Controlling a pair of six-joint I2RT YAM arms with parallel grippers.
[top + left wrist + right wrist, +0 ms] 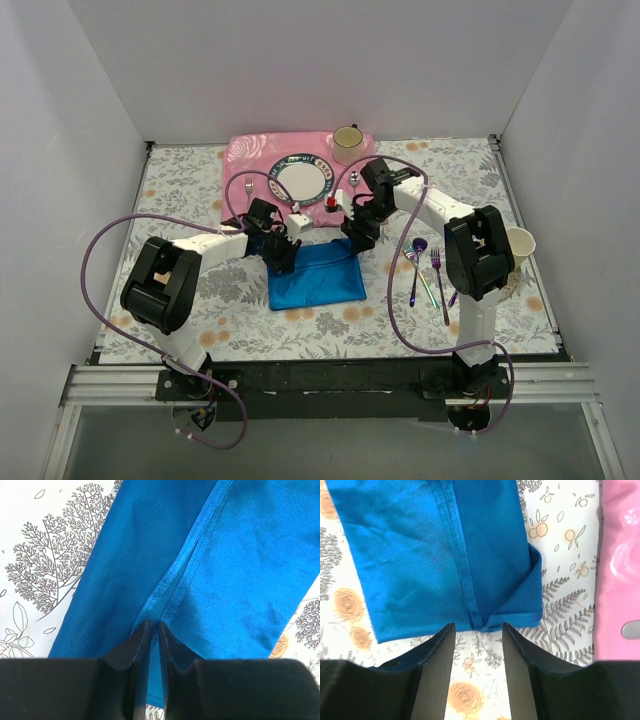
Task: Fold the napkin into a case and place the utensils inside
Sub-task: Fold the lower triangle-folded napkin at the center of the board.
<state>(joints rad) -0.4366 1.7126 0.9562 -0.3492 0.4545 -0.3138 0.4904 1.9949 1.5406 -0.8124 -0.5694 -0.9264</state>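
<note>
**Step in hand (judged):** folding, with nothing yet loaded. The bright royal-blue cloth napkin (317,277) lay flat near the middle of the floral-covered bench (180,190). It sat just on the near side of the large pink rose-patterned placemat (245,150), which lay at the far edge. The napkin formed a broad rectangle with two hemmed edges meeting along a seam on its upper face, so it was not yet a narrow case.

**Left jaws:** clenched to a slit at the napkin's far-left corner, gripping cloth where the seam ran in.

**Right jaws:** released and standing apart at the far-right corner, with only bench covering between them. The fold at that corner curled up slightly.

**Utensils:** the slim iridescent purple-green metal utensils (430,272) lay loose toward the right edge, well apart from the napkin.

**Next move (judged):** close the right jaws on the curled far-right corner while the left jaws stay put and then open, keeping the layers aligned, before any utensil is fetched.

**Obscured:**
- Both arms covered the napkin's far edge from above.
- Whether one layer or several were pinched could not be told.
- The utensil count was unclear.
- A silver object on the placemat was cut off in the right wrist view.
</note>
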